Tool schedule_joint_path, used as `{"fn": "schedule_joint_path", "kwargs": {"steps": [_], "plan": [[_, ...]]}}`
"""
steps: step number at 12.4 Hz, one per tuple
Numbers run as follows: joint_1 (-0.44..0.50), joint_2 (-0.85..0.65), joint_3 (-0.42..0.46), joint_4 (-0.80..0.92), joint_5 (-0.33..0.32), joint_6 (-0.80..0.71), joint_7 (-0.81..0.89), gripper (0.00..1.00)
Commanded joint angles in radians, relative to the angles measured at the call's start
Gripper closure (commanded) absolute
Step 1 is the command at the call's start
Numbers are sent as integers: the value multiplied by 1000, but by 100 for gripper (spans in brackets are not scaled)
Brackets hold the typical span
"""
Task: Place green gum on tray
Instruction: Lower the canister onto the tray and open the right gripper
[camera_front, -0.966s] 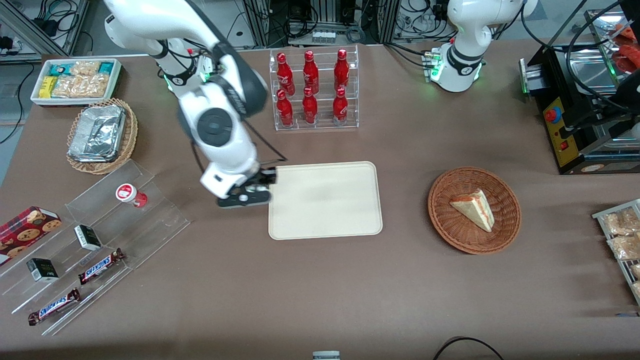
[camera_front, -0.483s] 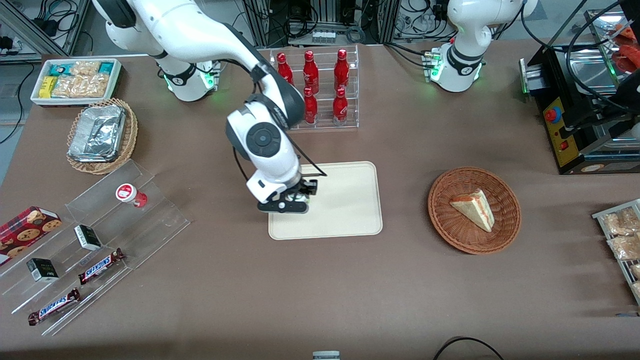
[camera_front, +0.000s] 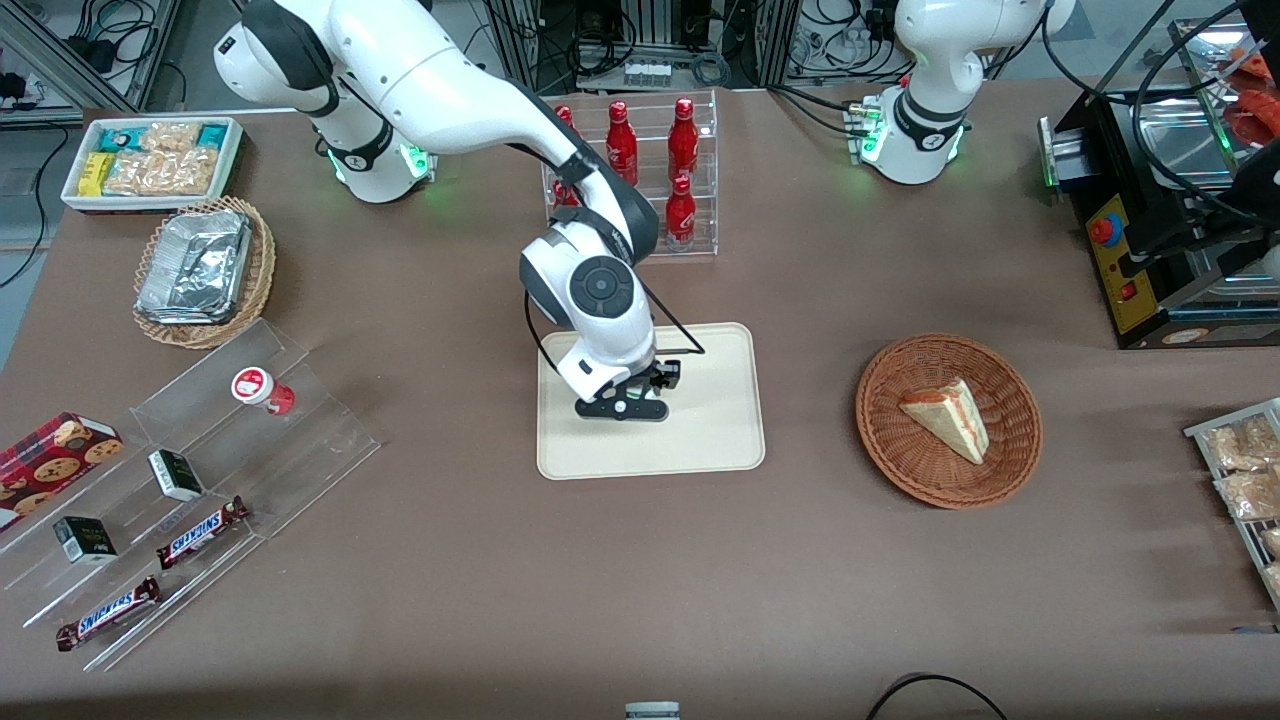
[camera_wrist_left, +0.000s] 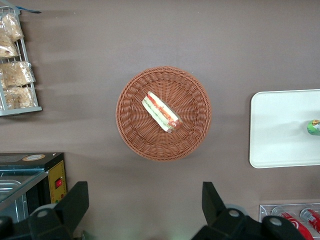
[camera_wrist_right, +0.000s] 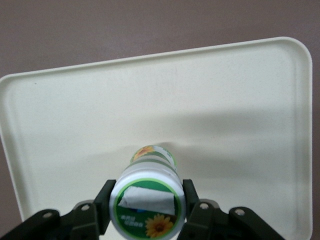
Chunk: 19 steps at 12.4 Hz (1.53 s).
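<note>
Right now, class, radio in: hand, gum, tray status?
Hand over tray, shut on green gum. Gum upright, not released. Tray bare beneath it, nothing in the way.

A matt cream plastic tray (camera_front: 710, 440) lies on a brown, cloth-like matt table covering (camera_front: 640, 580). Above the tray, the black gripper (camera_wrist_right: 146, 210), of dull plastic or metal, clamps the green gum (camera_wrist_right: 146, 196), a smooth white plastic bottle with a glossy printed lid label. Nearby sits a woven wicker basket (camera_front: 1010, 455).
</note>
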Motion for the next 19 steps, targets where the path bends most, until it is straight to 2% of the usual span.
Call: {"fn": "schedule_joint_path", "kwargs": {"steps": [1, 2, 3, 5, 6, 8, 11, 12, 13, 15, 19], "plan": [[7, 46, -11, 48, -38, 11, 42, 100], [7, 60, -11, 48, -54, 13, 53, 100], [9, 66, -11, 48, -57, 15, 55, 87], [9, 74, -11, 48, -57, 25, 55, 5], [9, 74, -11, 43, -68, 33, 53, 0], [13, 71, -9, 38, -108, 47, 53, 0], [13, 36, -11, 38, -120, 18, 33, 0], [1, -4, -11, 37, -164, -43, 3, 0], [-1, -45, -11, 37, -180, -115, -52, 0], [-33, -116, -9, 28, -178, -198, -95, 0], [-164, -233, -6, 15, -140, -370, -348, 0]]}}
